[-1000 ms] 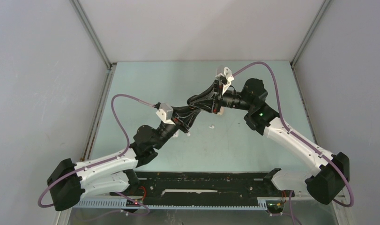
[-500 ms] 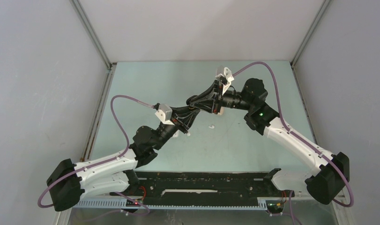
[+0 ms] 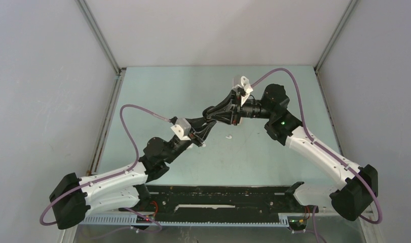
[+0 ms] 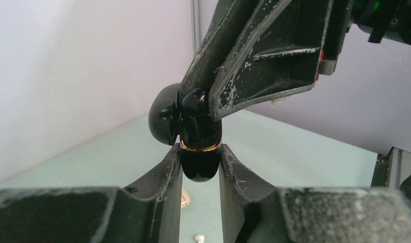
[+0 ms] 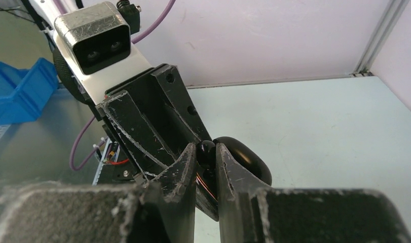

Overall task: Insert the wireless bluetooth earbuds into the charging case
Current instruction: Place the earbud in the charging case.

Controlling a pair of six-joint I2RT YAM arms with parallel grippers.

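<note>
While left jaws clamp the case [image 4: 200, 163], right jaws pinch an earbud [image 5: 205, 149].

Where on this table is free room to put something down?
Free: the table along the back wall; the patch before the black rail. Crowded: the middle, where left tool and right tool meet at the charging case, white earbuds nearby.

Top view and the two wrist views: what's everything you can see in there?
charging case: one, black with a gold rim, lid open, held above the table
black earbud: one, black, at the case's open mouth
white earbuds: two, white, loose on the table under the arms
bin: one, blue, beyond the table's edge
table: one, pale green
left end effector: one, black, shut on the charging case
right end effector: one, black, shut on the black earbud
</note>
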